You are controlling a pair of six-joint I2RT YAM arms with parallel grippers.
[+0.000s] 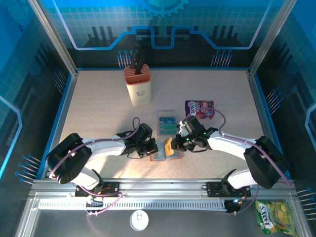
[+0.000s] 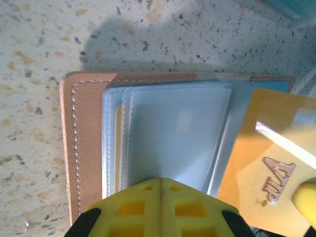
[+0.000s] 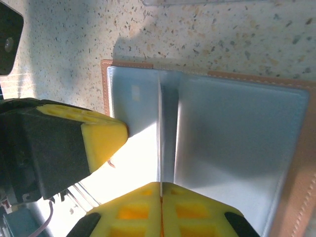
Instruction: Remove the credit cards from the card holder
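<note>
The card holder (image 1: 160,157) lies open on the table between my two grippers, brown leather with grey-blue pockets (image 2: 177,128). My left gripper (image 1: 152,148) is shut, its yellow tips (image 2: 160,183) pressing down on a pocket with nothing between them. My right gripper (image 1: 174,144) is shut on an orange credit card (image 1: 169,146) marked VIP (image 2: 269,158), which is out of the pockets, at a tilt above the holder's middle. In the right wrist view the card (image 3: 143,158) runs up from between the shut tips (image 3: 161,186) over the holder (image 3: 237,138). A yellowish card edge (image 2: 118,148) shows in the left pocket.
A clear plastic box (image 1: 167,122) with teal contents stands just behind the holder. A purple snack packet (image 1: 199,108) lies to its right. A knife block (image 1: 138,85) stands at the back. A green packet (image 1: 274,217) lies off the table at bottom right.
</note>
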